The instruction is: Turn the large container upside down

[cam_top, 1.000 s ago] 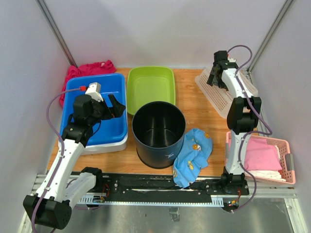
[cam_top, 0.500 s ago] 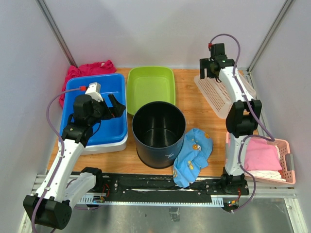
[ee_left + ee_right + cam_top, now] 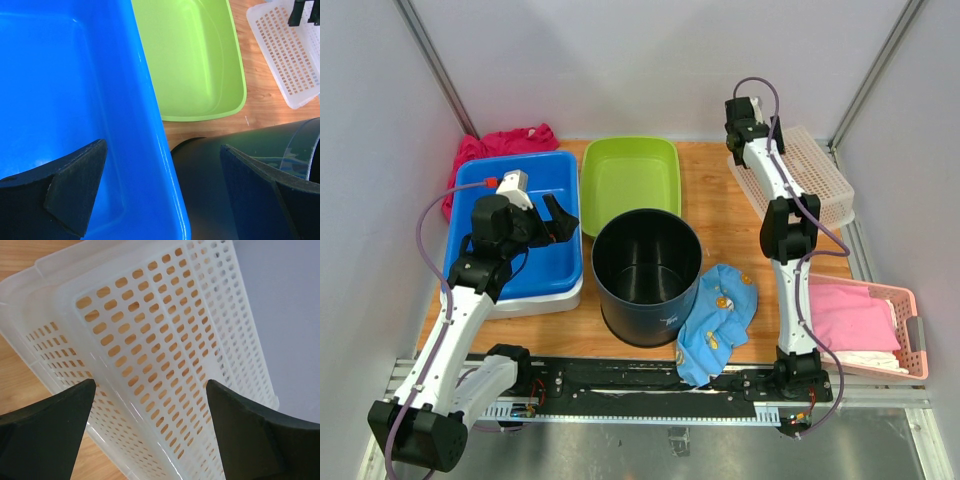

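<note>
Large container (image 3: 642, 318) print illegible; left end effector (image 3: 161, 150), right end effector (image 3: 150, 384) both wide.

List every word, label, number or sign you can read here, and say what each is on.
No text can be read in any view.
black container: a small pale mark low on its near wall, too small to read.
blue cloth: small yellow prints, too small to tell whether any are letters.

White perforated basket (image 3: 815, 168), seemingly bottom up, tilted at the wooden table's (image 3: 720, 215) far right corner.
</note>
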`<state>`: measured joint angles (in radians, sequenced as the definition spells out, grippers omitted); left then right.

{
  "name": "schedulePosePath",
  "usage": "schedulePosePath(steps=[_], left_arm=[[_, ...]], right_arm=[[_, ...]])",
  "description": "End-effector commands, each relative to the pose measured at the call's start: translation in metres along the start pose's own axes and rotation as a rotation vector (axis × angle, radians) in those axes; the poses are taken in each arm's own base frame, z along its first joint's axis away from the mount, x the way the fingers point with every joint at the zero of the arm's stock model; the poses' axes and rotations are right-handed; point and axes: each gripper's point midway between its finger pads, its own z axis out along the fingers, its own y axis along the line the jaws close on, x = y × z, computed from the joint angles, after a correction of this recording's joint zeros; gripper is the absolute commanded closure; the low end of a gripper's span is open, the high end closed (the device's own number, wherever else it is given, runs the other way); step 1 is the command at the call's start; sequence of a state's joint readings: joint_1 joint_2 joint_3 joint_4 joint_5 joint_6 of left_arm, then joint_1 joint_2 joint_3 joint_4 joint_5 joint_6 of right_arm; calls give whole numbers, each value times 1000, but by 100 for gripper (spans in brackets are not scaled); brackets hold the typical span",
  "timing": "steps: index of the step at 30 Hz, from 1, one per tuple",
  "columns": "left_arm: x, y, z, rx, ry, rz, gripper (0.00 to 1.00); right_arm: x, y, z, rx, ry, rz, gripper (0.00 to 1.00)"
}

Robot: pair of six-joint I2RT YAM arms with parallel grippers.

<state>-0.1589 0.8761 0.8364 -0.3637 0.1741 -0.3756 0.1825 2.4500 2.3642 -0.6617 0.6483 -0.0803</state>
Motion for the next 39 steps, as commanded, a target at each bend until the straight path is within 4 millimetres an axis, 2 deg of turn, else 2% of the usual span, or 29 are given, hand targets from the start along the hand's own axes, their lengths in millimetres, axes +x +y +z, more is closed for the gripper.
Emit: schedulePosePath(steps=[1,4,9,13,15,18,20,21,22,23,26,29,31,34,36,39], left_arm=[[-2,0,-1,2,-3,3,1],[1,1,-2,-1,4,0,1],[3,3,0,-8,11,-10,1],[5,1,4,2,24,-23,1],[4,0,4,5,26,-23,1],[2,0,3,-1,17,-22,1],[-1,2,3,-12,9,-20,1],[-2,2,2,-21,8,-17,1],[-4,4,2,-35,6,-12,1],[-6,4,2,-46,4,-6,1],[-17,3,-2,-62,-24,8,1],[-29,-4,-9,-45,-58,17,1],[-38,-12,-12,-20,-75,24,1],[-49,-20,-17,-4,-94,24,1],[-55,-25,-18,6,-94,26,1],[-61,-33,-19,34,-84,33,1]], right_arm=[[2,-67,7,271,18,208,7],[9,-79,16,321,21,292,8],[9,-82,27,301,10,412,8],[-7,-82,31,273,-38,475,7],[-17,-80,28,235,-60,489,7],[-29,-78,8,139,-92,532,7],[-41,-75,-13,21,-141,561,7],[-36,-60,-18,-75,-146,537,7],[-51,-67,-36,-128,-212,554,7],[-42,-52,-43,-214,-216,530,7],[-41,-55,-93,-370,-294,525,7],[-12,-31,-123,-547,-235,466,9],[19,-16,-138,-615,-153,452,9],[63,13,-173,-790,-70,441,10],[84,14,-196,-834,-67,433,10],[104,1,-232,-874,-92,441,10]])
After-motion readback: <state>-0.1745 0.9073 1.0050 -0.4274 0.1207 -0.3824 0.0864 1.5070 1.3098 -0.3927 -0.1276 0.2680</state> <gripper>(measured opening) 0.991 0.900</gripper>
